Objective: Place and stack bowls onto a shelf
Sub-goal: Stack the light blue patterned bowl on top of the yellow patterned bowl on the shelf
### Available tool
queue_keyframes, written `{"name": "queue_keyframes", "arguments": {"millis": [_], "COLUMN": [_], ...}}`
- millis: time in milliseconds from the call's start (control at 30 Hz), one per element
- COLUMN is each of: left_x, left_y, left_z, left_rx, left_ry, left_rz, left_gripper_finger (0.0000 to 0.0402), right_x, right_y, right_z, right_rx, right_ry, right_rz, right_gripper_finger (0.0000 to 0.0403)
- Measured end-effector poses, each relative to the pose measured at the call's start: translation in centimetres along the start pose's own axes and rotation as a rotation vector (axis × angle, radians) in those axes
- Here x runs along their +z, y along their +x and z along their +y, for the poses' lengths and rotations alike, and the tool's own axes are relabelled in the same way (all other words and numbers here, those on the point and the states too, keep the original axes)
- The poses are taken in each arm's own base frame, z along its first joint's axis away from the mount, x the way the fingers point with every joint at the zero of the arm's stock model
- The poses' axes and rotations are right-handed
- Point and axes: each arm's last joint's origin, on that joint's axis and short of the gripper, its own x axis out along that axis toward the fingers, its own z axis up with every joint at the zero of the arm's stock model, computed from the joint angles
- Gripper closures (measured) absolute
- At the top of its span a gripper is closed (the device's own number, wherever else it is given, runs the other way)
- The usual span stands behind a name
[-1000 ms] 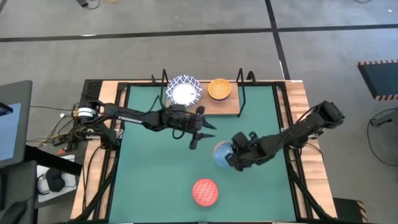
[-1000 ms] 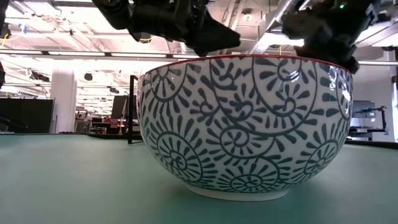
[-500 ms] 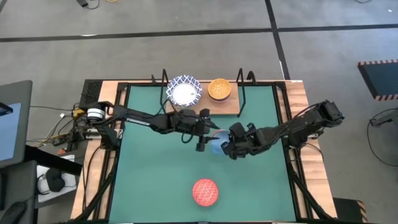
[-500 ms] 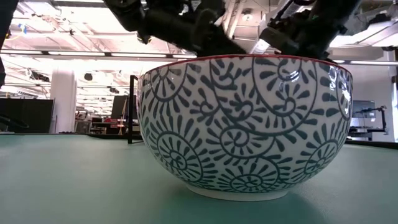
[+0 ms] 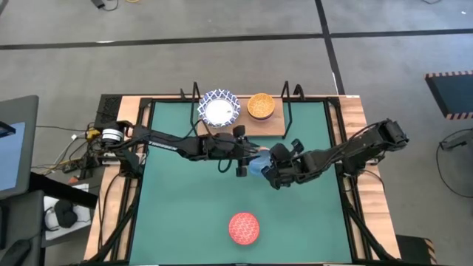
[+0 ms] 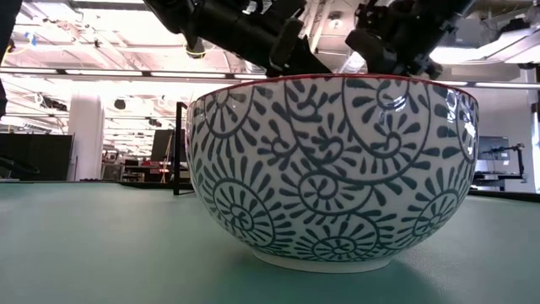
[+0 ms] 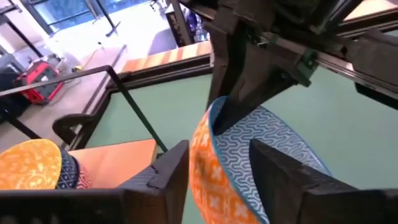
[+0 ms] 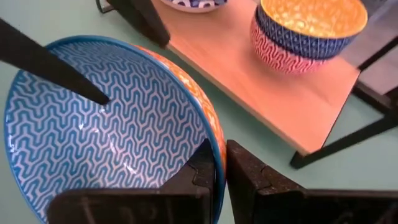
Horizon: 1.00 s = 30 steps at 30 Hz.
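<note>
Bowls: two sit on the shelf (image 5: 267,125); right gripper (image 8: 217,168) pinches the blue bowl (image 8: 106,118), left gripper (image 7: 214,171) straddles it; red bowl (image 5: 244,227) waits.

You see the left gripper (image 5: 244,159) and right gripper (image 5: 267,168) meeting at the light blue bowl (image 5: 256,164) mid-table; the red bowl (image 5: 244,227) sits near the front edge.

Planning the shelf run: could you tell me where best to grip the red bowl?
Grip its rim from straight above: the red bowl stands upright and alone on the green mat, mouth open, so one finger fits inside the wall, one outside.
</note>
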Motion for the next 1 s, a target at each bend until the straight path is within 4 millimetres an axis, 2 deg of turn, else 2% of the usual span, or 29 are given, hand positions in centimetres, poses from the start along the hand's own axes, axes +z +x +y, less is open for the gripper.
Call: {"name": "queue_keyframes", "arguments": {"millis": [267,333,433,667,1000], "left_x": [0.6,0.5,0.4,0.2,0.3], "left_y": [0.0,0.1,0.1,0.1,0.2], "left_z": [0.4,0.4,0.5,0.4,0.4], "left_rx": [0.074,0.103,0.112,0.083,0.068], "left_ry": [0.008,0.013,0.039,0.06,0.052], "left_rz": [0.053,0.061,0.077,0.076,0.058], "left_gripper_finger": [0.0372,0.039,0.039,0.0363,0.0349], "right_x": [0.8,1.1,1.7,3.2,4.1], "right_y": [-0.4,-0.6,-0.9,-1.9,-2.2], "right_z": [0.1,0.1,0.2,0.6,1.1], "right_rx": [-0.008,-0.015,-0.011,0.017,0.051], "right_ry": [-0.036,-0.046,-0.087,-0.152,-0.211], "right_rz": [-0.029,-0.03,-0.038,-0.065,-0.115], "right_gripper_finger": [0.035,0.035,0.035,0.0351,0.0372]}}
